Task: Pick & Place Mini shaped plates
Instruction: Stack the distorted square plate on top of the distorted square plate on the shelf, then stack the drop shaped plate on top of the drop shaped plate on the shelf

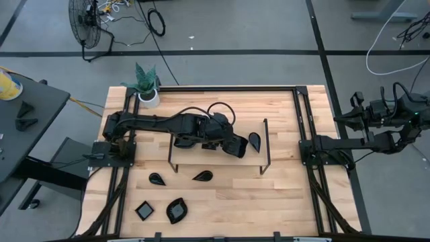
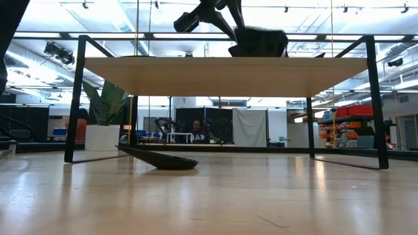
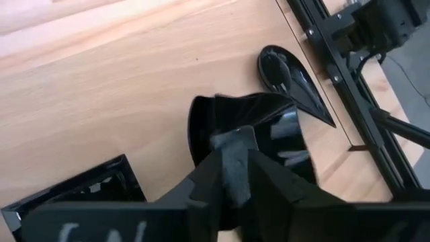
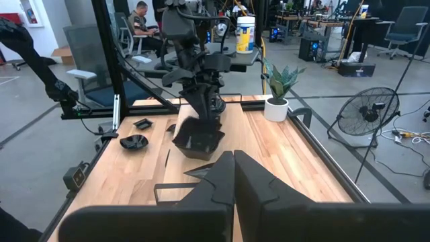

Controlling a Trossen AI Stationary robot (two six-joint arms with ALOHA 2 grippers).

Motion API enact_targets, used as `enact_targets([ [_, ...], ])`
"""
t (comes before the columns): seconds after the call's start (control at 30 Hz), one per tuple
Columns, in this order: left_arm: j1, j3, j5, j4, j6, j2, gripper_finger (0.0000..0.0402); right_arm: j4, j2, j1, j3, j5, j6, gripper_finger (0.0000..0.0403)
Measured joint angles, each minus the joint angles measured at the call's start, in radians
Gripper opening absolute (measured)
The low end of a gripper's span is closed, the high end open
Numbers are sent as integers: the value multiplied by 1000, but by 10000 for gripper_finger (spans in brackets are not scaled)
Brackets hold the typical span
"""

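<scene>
I have the left gripper (image 3: 235, 168) out over the raised wooden shelf (image 1: 201, 144), the one carried on the thin black wire frame (image 1: 266, 144), and in the left wrist view its jaws sit only a little apart astride the rim of a wavy black dish (image 3: 269, 128). Whether they are gripping that rim or have just let go I cannot tell, so I treat this as the moment of release. The dish lies tilted on the shelf, just beside a teardrop plate (image 1: 254, 140) that rests near the frame's far upright, and the corner of a square plate (image 3: 87, 185) shows on the other side of the gripper.

To do this step well, I would part the jaws fully before moving, then lift straight up off the shelf, so a finger does not drag the rim and tip the dish into the teardrop plate. These dishes are glossy and light, so I expect them to slide at the slightest nudge.

On the bench in front of the shelf four more wait: two small teardrop plates (image 1: 156, 179) near the frame's front feet, then a square plate (image 1: 144, 210) and a leaf-shaped dish (image 1: 177, 210) farther out.

The right gripper (image 4: 232, 171) is parked well off to the shelf's right, past the bench edge, jaws closed on nothing.
</scene>
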Motion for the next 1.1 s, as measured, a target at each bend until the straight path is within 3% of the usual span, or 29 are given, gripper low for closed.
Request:
enact_targets([
  [0.43, 2, 0, -24, -14, 1, 0, 135, 0, 0, 0, 0, 0, 0, 6],
  [0.8, 2, 0, -105, -344, 10, -101, 142, 0, 0, 0, 0, 0, 0, 6],
  [1.1, 2, 0, -132, -535, 105, -165, 143, 0, 1, 0, 0, 0, 0, 6],
])
